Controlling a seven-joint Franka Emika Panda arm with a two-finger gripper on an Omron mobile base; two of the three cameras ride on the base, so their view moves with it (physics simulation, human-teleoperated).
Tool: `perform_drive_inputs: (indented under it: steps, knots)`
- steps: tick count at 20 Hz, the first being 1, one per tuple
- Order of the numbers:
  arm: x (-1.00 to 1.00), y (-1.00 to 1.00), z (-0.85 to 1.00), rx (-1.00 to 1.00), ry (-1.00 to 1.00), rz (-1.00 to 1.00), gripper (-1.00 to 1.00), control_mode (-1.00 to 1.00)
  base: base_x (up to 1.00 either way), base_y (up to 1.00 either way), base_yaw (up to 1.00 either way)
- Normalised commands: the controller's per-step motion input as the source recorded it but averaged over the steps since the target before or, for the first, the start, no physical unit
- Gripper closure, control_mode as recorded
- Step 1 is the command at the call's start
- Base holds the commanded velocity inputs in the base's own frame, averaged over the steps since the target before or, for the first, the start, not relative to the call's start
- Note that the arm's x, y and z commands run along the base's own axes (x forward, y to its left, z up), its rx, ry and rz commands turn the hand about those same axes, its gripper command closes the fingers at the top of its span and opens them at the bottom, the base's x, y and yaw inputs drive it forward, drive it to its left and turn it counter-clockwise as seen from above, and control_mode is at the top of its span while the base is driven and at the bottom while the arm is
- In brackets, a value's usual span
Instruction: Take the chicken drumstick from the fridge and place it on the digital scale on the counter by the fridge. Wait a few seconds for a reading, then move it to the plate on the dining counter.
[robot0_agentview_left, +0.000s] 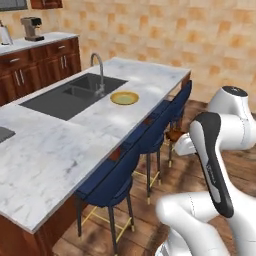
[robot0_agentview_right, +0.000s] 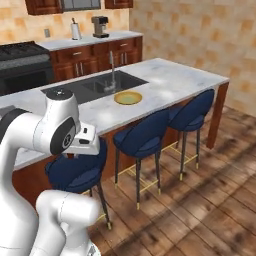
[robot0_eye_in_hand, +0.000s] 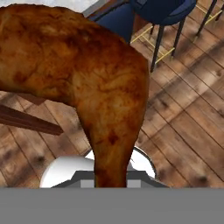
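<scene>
Carrying the chicken drumstick (robot0_eye_in_hand: 87, 87) toward the dining bench (robot0_agentview_left: 50, 150), you are on the last leg of the job: the move to the plate (robot0_agentview_left: 124, 98). The hand view looks straight along the meat, its narrow end running down to the tool at the bottom of the picture, so the tool reads as closed on the drumstick, though the fingertips themselves are hidden behind it. Below the meat lie the wooden floor (robot0_eye_in_hand: 183, 131) and the legs of a dark blue stool (robot0_eye_in_hand: 166, 13), which puts the hand out over the floor on the stool side of the bench, not yet above the marble.

The plate sits bare on the far part of the bench, just right of the sink (robot0_agentview_left: 75, 92) and near the tap (robot0_agentview_left: 99, 67). Three stools line the near edge between you and it.

Your next move, by this reading, calls for lifting the drumstick clear of the stool backs and the bench edge, reaching across to a point above the plate's centre, lowering until the meat rests in the dish, and only then opening.
</scene>
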Motion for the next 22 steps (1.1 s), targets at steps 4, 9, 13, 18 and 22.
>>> perform_drive_inputs:
  steps: [4,9,13,18,22]
  knots:
    - [0.0,0.0,0.0,0.0,0.0,0.0,1.0,1.0,0.57,-1.0,0.41]
    - [0.0,0.0,0.0,0.0,0.0,0.0,1.0,1.0,0.52,-1.0,0.36]
    - [0.0,0.0,0.0,0.0,0.0,0.0,1.0,1.0,0.6,-1.0,0.32]
    - [0.0,0.0,0.0,0.0,0.0,0.0,1.0,1.0,0.66,-0.89,0.4]
    - [0.0,0.0,0.0,0.0,0.0,0.0,1.0,1.0,0.67,-0.66,0.46]
